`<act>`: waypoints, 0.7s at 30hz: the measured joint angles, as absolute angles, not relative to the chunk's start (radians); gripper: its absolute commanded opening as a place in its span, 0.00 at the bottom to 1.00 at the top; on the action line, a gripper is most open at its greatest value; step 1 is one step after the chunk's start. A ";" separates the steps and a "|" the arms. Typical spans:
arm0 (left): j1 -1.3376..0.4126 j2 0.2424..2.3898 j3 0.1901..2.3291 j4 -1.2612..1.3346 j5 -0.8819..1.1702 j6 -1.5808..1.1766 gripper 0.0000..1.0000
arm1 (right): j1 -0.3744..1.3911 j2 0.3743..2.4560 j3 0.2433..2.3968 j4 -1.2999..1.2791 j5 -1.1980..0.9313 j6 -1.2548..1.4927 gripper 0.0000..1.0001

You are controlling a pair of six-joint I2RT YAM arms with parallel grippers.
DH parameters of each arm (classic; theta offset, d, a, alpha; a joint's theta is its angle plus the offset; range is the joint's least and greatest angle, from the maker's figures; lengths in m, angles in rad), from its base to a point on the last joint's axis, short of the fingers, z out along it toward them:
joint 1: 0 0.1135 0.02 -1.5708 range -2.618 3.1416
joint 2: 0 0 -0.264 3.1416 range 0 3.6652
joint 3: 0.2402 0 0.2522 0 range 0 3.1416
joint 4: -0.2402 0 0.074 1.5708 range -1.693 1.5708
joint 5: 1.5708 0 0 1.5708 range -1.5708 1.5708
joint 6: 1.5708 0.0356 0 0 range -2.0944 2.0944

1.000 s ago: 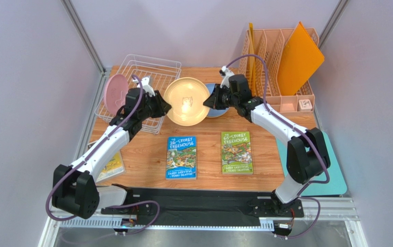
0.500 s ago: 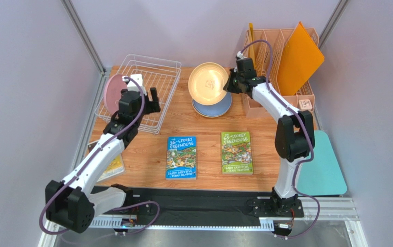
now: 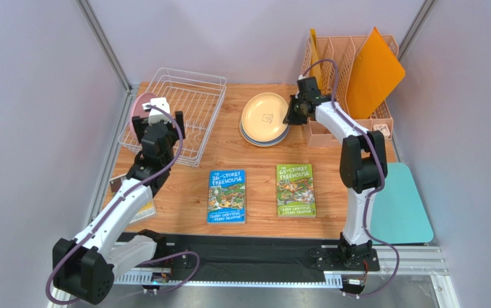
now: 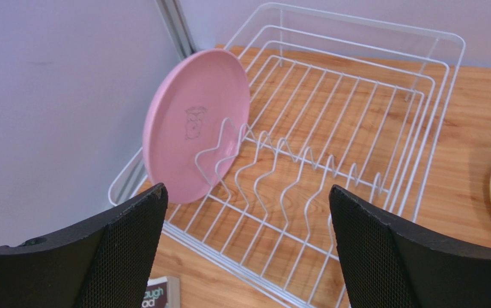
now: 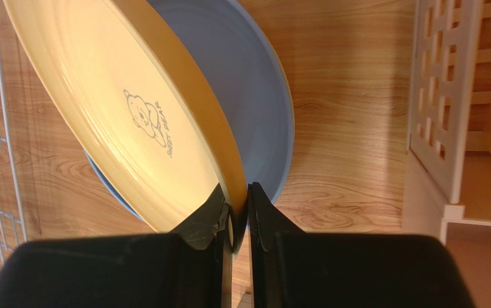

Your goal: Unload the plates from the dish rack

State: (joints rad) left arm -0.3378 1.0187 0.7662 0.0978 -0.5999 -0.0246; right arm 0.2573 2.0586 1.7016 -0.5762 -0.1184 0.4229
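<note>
The white wire dish rack (image 3: 190, 96) stands at the back left, with a pink plate (image 3: 140, 106) upright in its left end. My left gripper (image 3: 158, 123) hovers at the rack's near side, open and holding nothing. In the left wrist view the pink plate (image 4: 190, 122) leans in the rack (image 4: 331, 109) just beyond the left gripper (image 4: 246, 188). My right gripper (image 3: 291, 114) is shut on the right rim of a cream-yellow plate (image 3: 264, 117), which lies tilted on a light blue plate (image 5: 261, 96). The right wrist view shows the cream-yellow plate's (image 5: 119, 96) rim pinched in the right gripper (image 5: 240, 199).
A peach slotted organizer (image 3: 351, 70) with orange folders stands just right of the plate stack. Two books (image 3: 226, 196) (image 3: 295, 190) lie in the middle, another book (image 3: 140, 208) at the left edge, and a teal mat (image 3: 402, 212) at the right.
The left gripper let go of the cream-yellow plate, opened wide and drew back left to the rack. The right gripper carried that plate back and lowered it onto the light blue plate.
</note>
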 measured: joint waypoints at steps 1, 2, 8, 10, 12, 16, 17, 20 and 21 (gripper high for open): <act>-0.338 1.020 0.766 0.109 -0.614 -0.014 0.99 | 0.258 2.060 1.702 -0.579 -0.130 0.423 0.18; -0.338 1.023 0.766 0.119 -0.628 -0.005 1.00 | 0.258 2.061 1.702 -0.583 -0.138 0.423 0.20; -0.338 1.047 0.766 0.147 -0.672 0.028 0.99 | 0.258 2.077 1.703 -0.588 -0.172 0.424 0.40; -0.338 1.050 0.766 0.150 -0.679 0.032 0.99 | 0.257 2.085 1.703 -0.590 -0.184 0.421 0.50; -0.338 1.050 0.766 0.155 -0.684 0.033 0.99 | 0.256 2.089 1.703 -0.591 -0.190 0.422 0.53; -0.328 1.054 0.766 0.159 -0.687 0.034 0.99 | 0.255 2.090 1.704 -0.603 -0.191 0.408 0.58; -0.322 1.057 0.767 0.159 -0.686 0.034 0.99 | 0.255 2.090 1.705 -0.611 -0.181 0.402 0.58; -0.290 1.074 0.768 0.157 -0.686 0.034 0.99 | 0.261 2.089 1.705 -0.641 -0.128 0.375 0.59; -0.282 1.081 0.770 0.157 -0.686 0.034 0.99 | 0.261 2.089 1.705 -0.653 -0.110 0.366 0.59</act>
State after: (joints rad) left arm -0.2817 1.0805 0.7696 0.1566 -0.6865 0.0338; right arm 0.2607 2.0892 1.7050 -0.6529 -0.1101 0.3660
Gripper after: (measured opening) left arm 0.993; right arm 0.585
